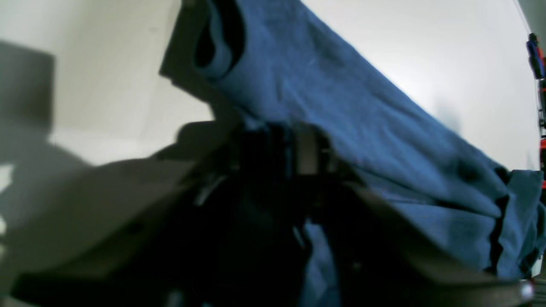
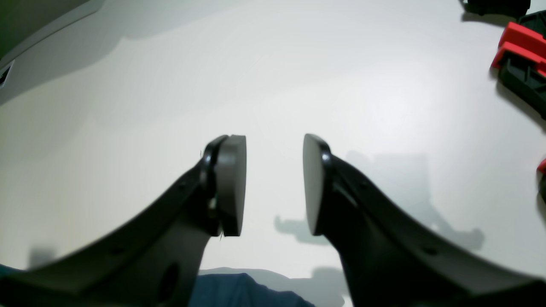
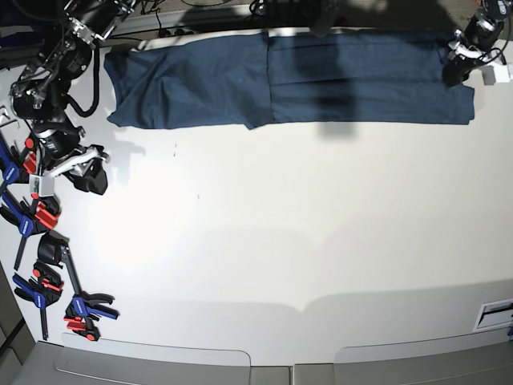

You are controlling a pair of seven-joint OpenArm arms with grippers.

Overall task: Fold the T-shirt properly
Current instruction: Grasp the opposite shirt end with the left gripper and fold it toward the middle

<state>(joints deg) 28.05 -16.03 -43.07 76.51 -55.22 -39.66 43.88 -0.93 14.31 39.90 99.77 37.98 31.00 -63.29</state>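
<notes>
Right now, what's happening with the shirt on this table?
A dark blue T-shirt lies folded into a long band along the far edge of the white table. The left tool is at the band's end, and its wrist view shows cloth bunched against it, though the grip itself is blurred. The right tool hangs open over bare table, holding nothing. Clamps line the side.

— What's the surface? 
— White table, with the T-shirt stretched flat along its far edge.
— Anything else on it?
— Clamps, red, blue, black, lined down one side.
</notes>
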